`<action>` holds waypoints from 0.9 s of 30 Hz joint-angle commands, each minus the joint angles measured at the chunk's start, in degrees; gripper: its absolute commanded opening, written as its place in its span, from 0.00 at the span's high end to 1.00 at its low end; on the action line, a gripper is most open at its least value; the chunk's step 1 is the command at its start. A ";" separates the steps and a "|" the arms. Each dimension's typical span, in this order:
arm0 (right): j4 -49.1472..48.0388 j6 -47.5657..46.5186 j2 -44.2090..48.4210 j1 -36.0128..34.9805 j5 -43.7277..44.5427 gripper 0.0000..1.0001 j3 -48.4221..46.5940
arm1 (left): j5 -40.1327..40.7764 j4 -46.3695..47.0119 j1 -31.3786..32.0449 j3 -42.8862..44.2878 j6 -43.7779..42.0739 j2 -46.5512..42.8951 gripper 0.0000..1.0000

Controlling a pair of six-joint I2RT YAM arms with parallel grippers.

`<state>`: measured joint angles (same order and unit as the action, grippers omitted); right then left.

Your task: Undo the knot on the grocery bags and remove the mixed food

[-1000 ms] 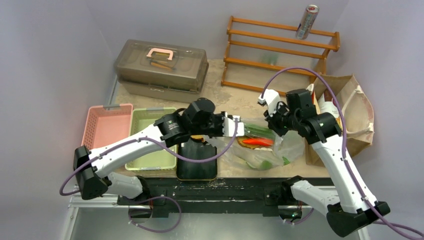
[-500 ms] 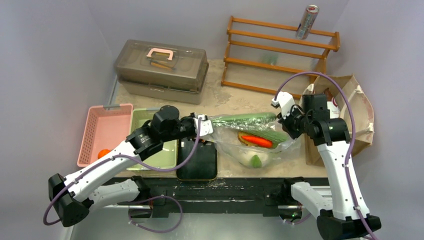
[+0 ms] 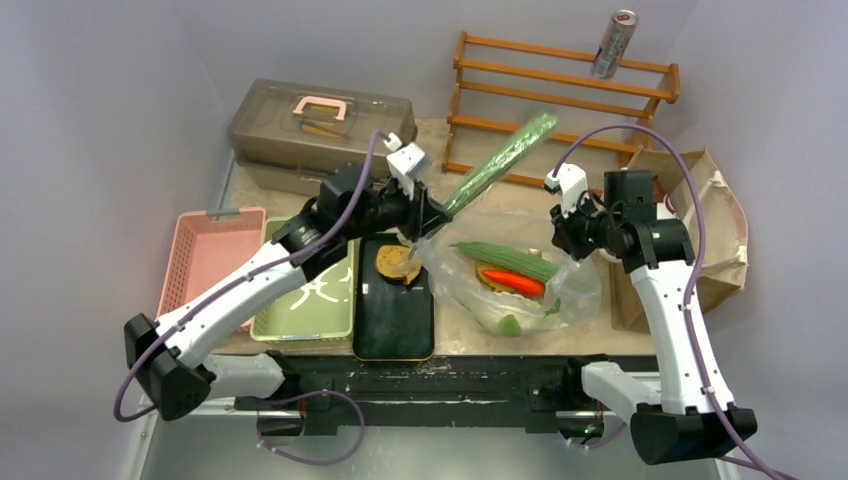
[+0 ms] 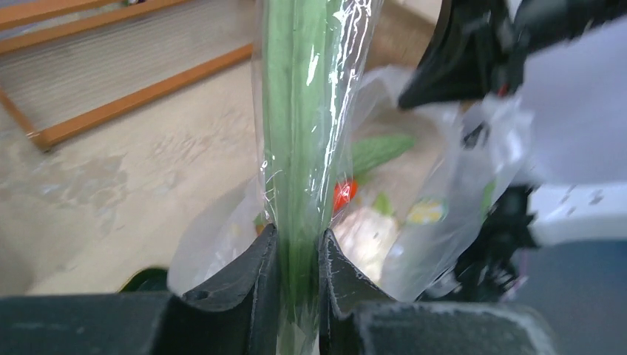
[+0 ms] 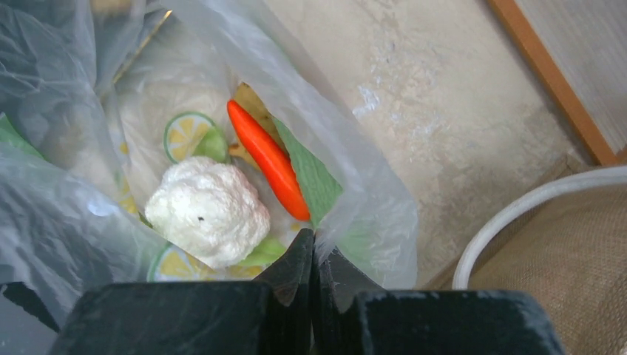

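Observation:
My left gripper is shut on a long green cucumber in clear film and holds it tilted up, above the table and out of the transparent plastic bag. In the left wrist view the cucumber stands between my pads. My right gripper is shut on the bag's edge and holds it up. Inside lie a carrot, a cauliflower and a second green cucumber. A toast slice lies on the black tray. The brown cloth bag stands at the right.
A grey-brown lidded case is at the back left. A wooden rack with a silver can on top is at the back. A pink basket and a green basket sit left of the tray.
My left gripper has pulled the cucumber out of the plastic bag and swung it up and back. My right gripper has kept hold of the bag's edge.

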<state>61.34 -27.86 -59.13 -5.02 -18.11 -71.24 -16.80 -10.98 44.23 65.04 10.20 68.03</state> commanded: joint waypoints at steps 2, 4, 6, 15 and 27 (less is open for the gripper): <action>-2.82 2.62 -0.48 0.27 -5.97 1.00 -3.71 | -3.11 11.99 -0.46 12.50 23.39 8.61 1.00; -2.60 2.46 -0.80 0.26 -5.93 1.00 -3.61 | -2.61 15.25 -0.45 16.90 25.07 12.20 1.00; -2.48 1.89 -0.90 0.26 -5.40 1.00 -3.48 | -1.21 17.44 -0.50 21.70 25.24 15.11 1.00; -2.92 0.38 -0.82 0.27 -6.03 1.00 -1.93 | 4.98 23.75 -0.02 36.74 25.87 23.80 1.00; -3.73 0.02 0.86 0.26 -6.56 1.00 -2.63 | 0.58 18.49 -5.99 35.39 10.12 16.29 1.00</action>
<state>59.86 -27.05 -60.36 -4.84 -22.70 -72.95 -13.06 9.76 43.16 108.29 29.56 96.47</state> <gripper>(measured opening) 0.004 0.163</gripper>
